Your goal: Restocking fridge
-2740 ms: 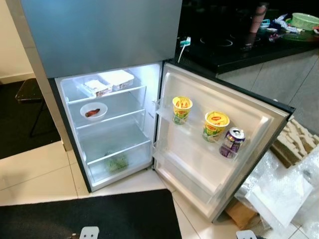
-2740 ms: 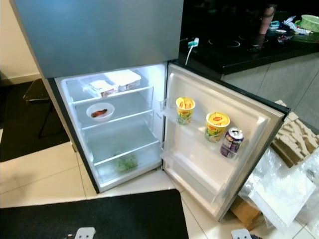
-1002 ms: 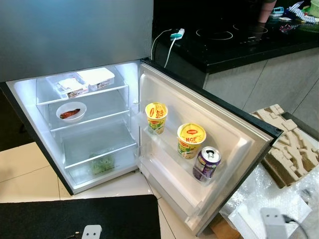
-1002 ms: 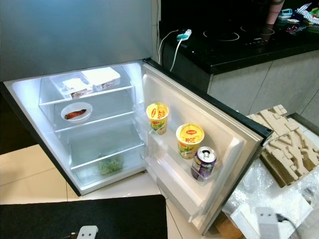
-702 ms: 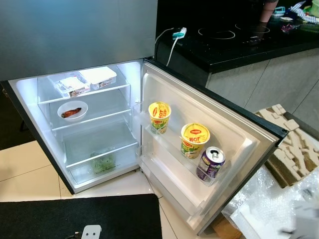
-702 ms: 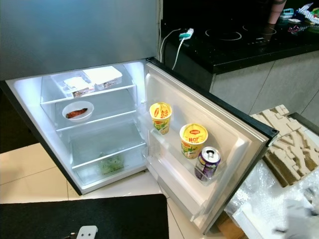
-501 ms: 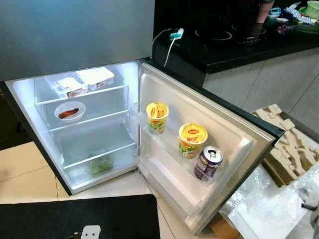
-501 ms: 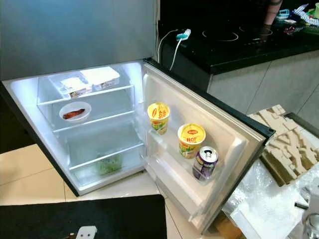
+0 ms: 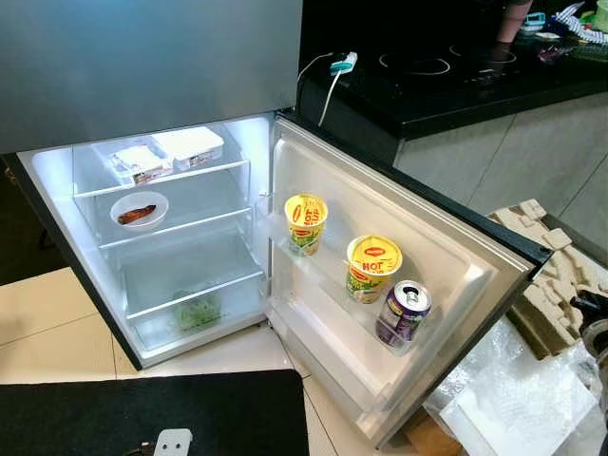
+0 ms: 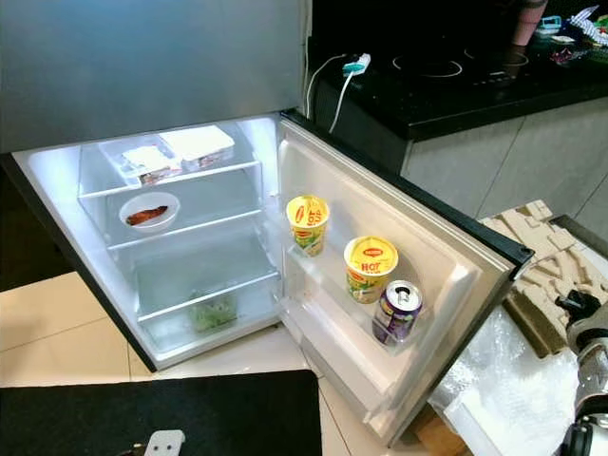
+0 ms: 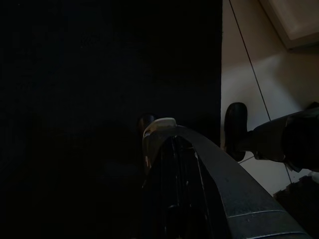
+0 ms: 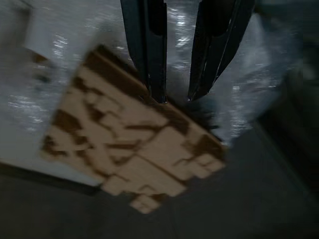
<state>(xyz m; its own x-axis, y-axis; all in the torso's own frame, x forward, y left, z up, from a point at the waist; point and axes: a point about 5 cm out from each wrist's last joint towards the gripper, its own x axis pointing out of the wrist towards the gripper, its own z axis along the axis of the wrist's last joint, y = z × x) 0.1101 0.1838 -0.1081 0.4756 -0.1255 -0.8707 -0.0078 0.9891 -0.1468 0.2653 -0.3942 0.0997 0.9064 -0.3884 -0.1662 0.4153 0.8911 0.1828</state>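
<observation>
Right eye view: the right gripper [image 12: 175, 97], fingers slightly parted and empty, hangs beyond the open fridge door [image 10: 418, 247], whose shelf holds a purple can [image 10: 397, 311] beside two upright noodle cups [image 10: 370, 268]; left gripper's fingers unclear.

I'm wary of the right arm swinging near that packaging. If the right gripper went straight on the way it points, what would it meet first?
Probably the moulded cardboard packing insert: the right gripper, fingers slightly apart, aims at its upper edge, with crinkled plastic wrap around it. Blur leaves depth unclear.
</observation>
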